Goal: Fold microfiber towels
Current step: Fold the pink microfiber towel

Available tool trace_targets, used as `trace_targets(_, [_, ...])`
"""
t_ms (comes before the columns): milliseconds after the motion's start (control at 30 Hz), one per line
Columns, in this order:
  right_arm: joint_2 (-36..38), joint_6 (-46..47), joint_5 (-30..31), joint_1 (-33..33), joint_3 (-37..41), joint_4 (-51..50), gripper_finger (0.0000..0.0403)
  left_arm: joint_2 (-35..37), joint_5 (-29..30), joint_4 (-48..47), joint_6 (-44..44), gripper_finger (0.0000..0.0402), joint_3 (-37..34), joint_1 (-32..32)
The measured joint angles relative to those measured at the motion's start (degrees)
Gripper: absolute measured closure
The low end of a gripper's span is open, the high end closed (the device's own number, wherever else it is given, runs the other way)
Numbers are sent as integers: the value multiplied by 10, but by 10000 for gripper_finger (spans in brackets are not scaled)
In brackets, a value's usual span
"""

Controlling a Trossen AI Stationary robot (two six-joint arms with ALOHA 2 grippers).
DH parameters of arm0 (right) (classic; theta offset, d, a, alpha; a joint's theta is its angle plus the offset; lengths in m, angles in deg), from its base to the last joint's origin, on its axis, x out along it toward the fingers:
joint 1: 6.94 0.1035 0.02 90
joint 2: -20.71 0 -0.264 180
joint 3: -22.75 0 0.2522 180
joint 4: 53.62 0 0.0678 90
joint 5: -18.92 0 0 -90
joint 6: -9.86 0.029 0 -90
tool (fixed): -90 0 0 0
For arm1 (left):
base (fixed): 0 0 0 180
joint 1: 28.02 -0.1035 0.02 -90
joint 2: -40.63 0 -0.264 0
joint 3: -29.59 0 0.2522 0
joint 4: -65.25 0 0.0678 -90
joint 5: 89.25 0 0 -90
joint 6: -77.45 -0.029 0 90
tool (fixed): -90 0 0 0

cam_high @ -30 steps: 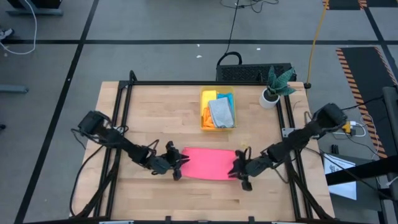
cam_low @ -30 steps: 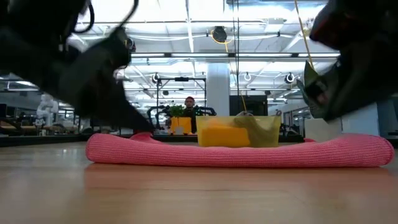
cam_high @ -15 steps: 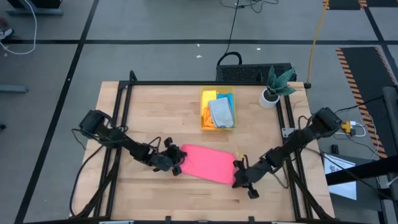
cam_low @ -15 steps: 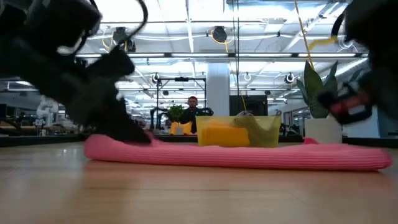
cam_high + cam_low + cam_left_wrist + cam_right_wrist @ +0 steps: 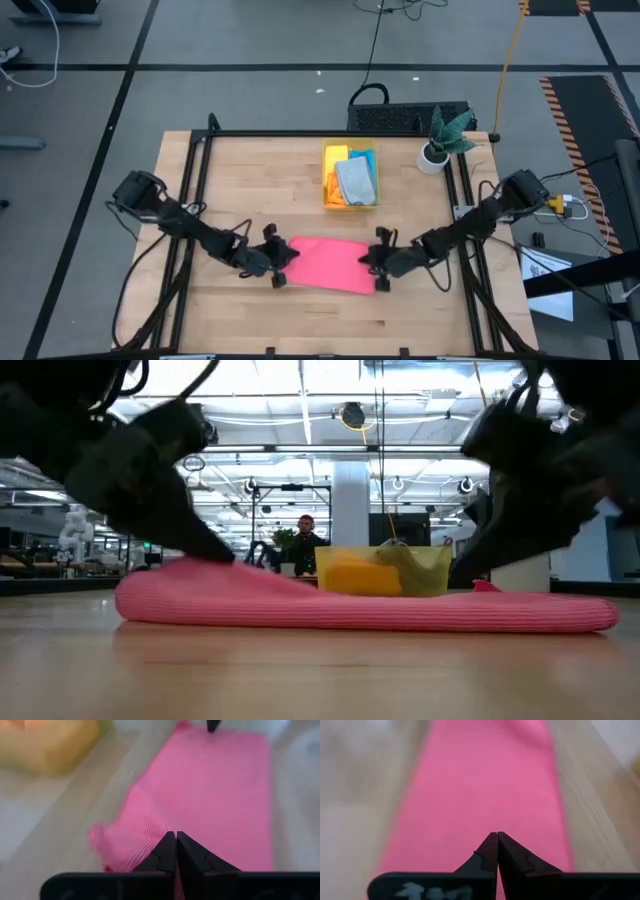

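A pink towel [image 5: 328, 263], folded into a long band, lies near the table's front middle, slightly askew. My left gripper [image 5: 281, 266] is shut at its left end and my right gripper [image 5: 377, 268] is shut at its right end. In the low view the band's left end [image 5: 180, 575] is raised while the rest [image 5: 400, 612] lies flat. The yellow [image 5: 335, 155], blue [image 5: 365, 157], grey [image 5: 355, 182] and orange [image 5: 335, 197] towels lie in the bin. My left gripper pinches the pink towel's left end [image 5: 150, 827] between its two shut fingers, coming in low and slanting from the table's left. That end is bunched and lifted a little; the rest lies on the table. My right gripper is shut on the towel's right end [image 5: 485, 827], slanting in from the table's right. Its own fingers hide the exact spot. A small pink peak [image 5: 487, 588] rises by the fingers; the rest lies flat.
A translucent yellow bin [image 5: 327, 178] stands behind the towel at the table's far middle. A plant in a white pot [image 5: 440, 145] stands at the far right corner. A black frame rail [image 5: 320, 133] runs along the table's edges. Bare wood lies in front of the towel.
My right gripper swung toward the near edge, pulling the towel's right end askew, then came back toward the far edge and a little left. The towel has slid slightly toward the table's left, and its left end is now raised and bunched at my left gripper.
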Motion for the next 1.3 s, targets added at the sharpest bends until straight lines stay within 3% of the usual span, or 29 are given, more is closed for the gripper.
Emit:
trace_targets(233, [-10, 53, -16, -23, 0, -87, 403, -46, 97, -61, 71, 397, 0, -12])
trace_targets(433, [-10, 77, -13, -1, -1, -100, 403, -47, 86, -41, -10, 379, 0, -20])
trace_targets(533, [-10, 77, -16, 6, -1, -92, 403, -44, 69, -30, -47, 347, 0, -20])
trace_targets(733, [-10, 80, -16, 10, -1, -89, 403, -21, 57, -82, -48, 241, 3, -50])
trace_targets(900, [-10, 80, -16, 10, -1, -87, 403, 20, 64, -105, 33, 190, 5, -70])
trace_targets(1067, [-10, 78, -16, 10, 0, -73, 403, 19, -39, -86, 45, 201, 5, -54])
trace_targets(1300, [-10, 91, -41, 14, 0, -79, 403, -32, -42, -102, 59, 248, 5, -26])
